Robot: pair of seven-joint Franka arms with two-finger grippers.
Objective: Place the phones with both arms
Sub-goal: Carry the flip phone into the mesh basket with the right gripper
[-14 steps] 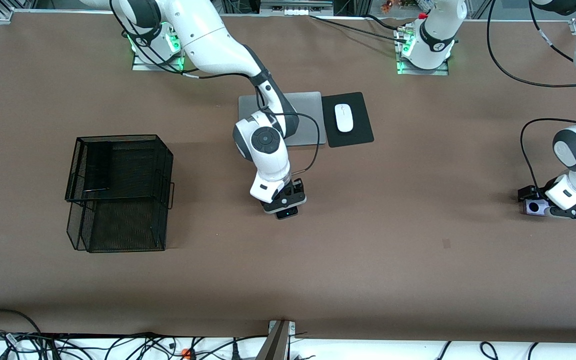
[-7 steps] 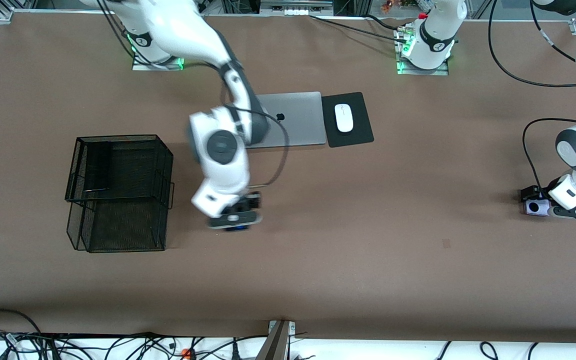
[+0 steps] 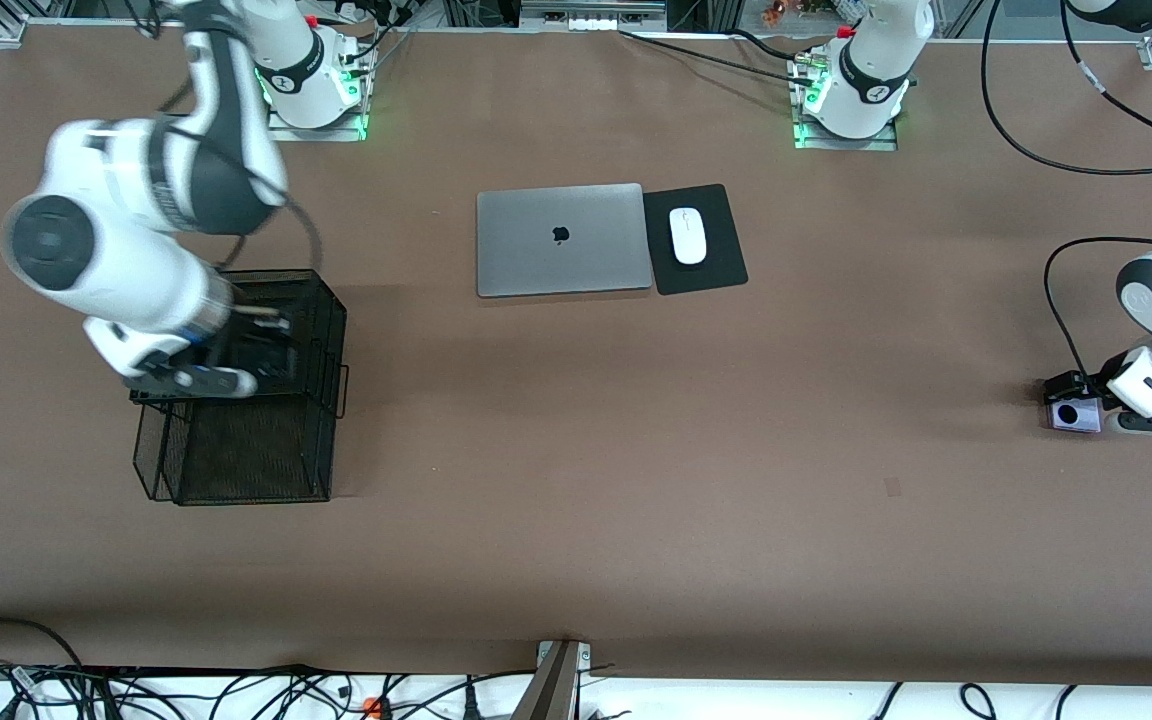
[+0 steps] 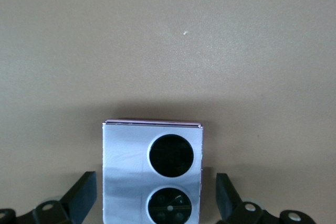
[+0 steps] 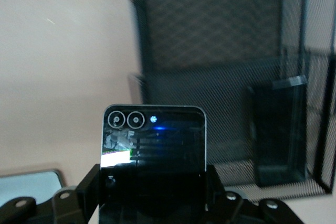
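1. Right gripper [image 3: 198, 378] hangs over the black mesh basket [image 3: 236, 440] at the right arm's end of the table, pinching the small black flip phone [image 5: 153, 145] between its fingers [image 5: 89, 190].
2. From the front I only get a blurred dark shape under that wrist; the right wrist view is what shows me the phone itself, with its two ringed lenses at the end pointing away from the gripper and its long axis running straight out from the jaws.
3. That same wrist view gives me the long black slab [image 5: 278, 132] already standing upright in a basket compartment, which I can't make out from the front.
4. Left gripper [image 3: 1131, 415] sits low at the left arm's end of the table, fingers [image 4: 79, 200] spread wide on either side of the lilac-white flip phone [image 3: 1073, 414], not touching it.
5. On the left wrist view that phone [image 4: 152, 171] lies flat on the table, its two black circles lined up along the axis that runs into the gripper.
6. Only the front view shows me the whole closed grey laptop [image 3: 561, 240] and the white mouse [image 3: 688, 235] on its black pad [image 3: 711, 265], mid-table near the bases.
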